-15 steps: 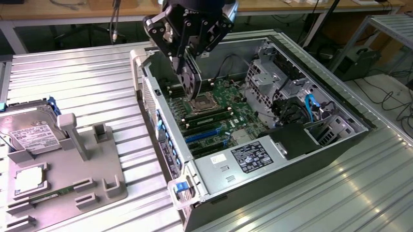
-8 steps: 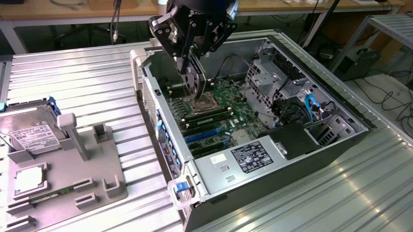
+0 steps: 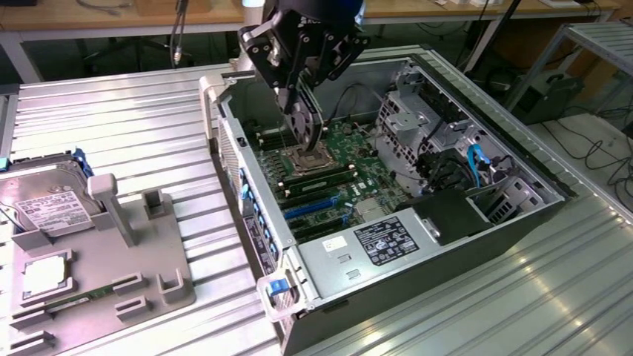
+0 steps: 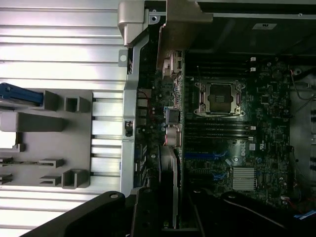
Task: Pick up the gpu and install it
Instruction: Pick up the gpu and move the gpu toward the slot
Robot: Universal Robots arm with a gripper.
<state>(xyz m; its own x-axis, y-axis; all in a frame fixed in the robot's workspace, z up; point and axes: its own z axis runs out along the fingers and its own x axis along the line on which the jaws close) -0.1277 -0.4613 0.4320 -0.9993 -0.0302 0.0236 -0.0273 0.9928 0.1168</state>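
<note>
Tool: the tool (image 3: 302, 102) is pinching the gpu (image 3: 308, 133) by its upper part, with a finger on each flat face. It hangs over the open computer case (image 3: 465, 111).
Gpu: it is held on edge and hangs straight down from the tool over the motherboard (image 3: 346, 167), well above it and off to the side of the CPU socket (image 3: 308, 158). It is not seated in any slot. In the wrist view the gpu (image 4: 169, 180) shows as a narrow pale strip running out from the tool (image 4: 166, 217). I cannot tell which end carries the bracket.
Reason for the grip: holding the faces probably leaves the lower edge free and keeps the thin board from swinging.
Slots: the blue expansion slots (image 3: 313, 208) lie further along the board from the socket, well apart from the card, and they look unoccupied. In the wrist view the blue slots (image 4: 207, 154) sit to one side of the card's line, so the card is not yet over them.
Case: it lies on its side with the panel off, so the motherboard faces up and can be reached from above.
Holder: a grey holder (image 3: 148, 248) sits on the bench (image 3: 129, 126) at the exterior view's left, with a hard drive (image 3: 44, 204) in it. Its posts likely keep parts standing so they can be grasped.
Progress: the pick-up looks done, but the card is not yet installed.
</note>
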